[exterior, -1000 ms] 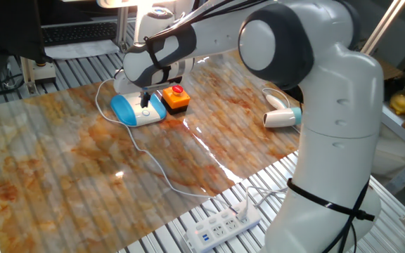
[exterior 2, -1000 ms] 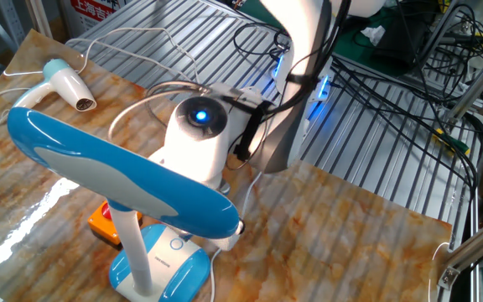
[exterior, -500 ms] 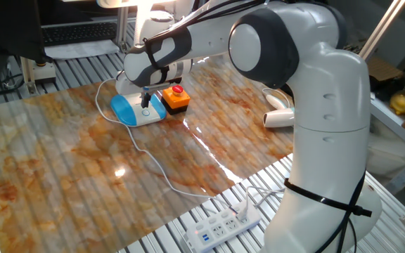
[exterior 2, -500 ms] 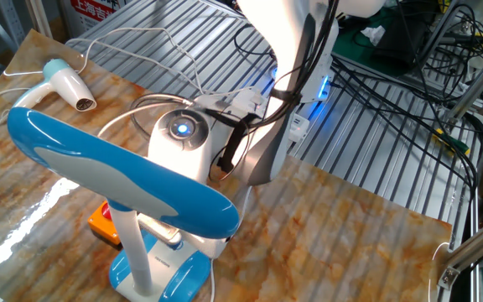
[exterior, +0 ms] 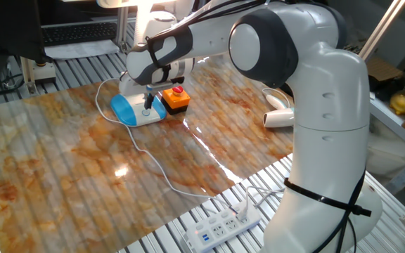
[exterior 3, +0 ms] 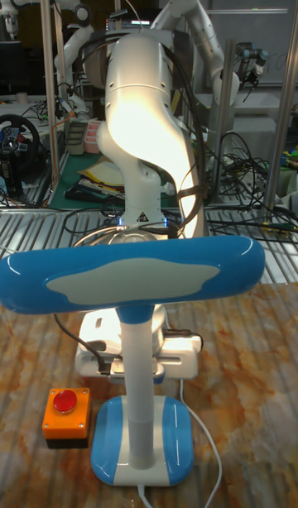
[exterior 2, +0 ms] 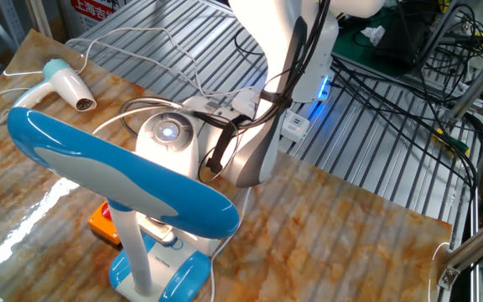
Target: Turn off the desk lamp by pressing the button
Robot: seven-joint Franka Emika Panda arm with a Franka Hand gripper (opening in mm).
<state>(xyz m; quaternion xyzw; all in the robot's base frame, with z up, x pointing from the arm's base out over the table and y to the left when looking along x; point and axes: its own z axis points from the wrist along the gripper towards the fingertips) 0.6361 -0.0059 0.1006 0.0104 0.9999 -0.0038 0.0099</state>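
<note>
The desk lamp's blue-and-white base [exterior: 133, 111] sits near the back edge of the marbled table, and its stem [exterior: 140, 17] rises out of the picture into a bright glow. My gripper [exterior: 147, 107] points straight down, its tips on the base's white panel. The button is visible beside them. In the other fixed view the lamp's blue head [exterior 2: 124, 172] covers most of the gripper [exterior 2: 161, 230]. In the tall view the stem [exterior 3: 136, 392] hides the fingers, with the lamp base [exterior 3: 141, 450] below. No view shows whether the fingertips are apart.
An orange box with a red knob [exterior: 175, 98] stands right beside the lamp base. The white-and-blue hair dryer [exterior: 281, 118] lies at the table's right edge. The lamp's thin cord [exterior: 153, 163] runs across the table to a power strip [exterior: 220, 225] on the metal slats.
The gripper has come down and slid over the lamp base's white panel. The button showed a second ago and still shows.
</note>
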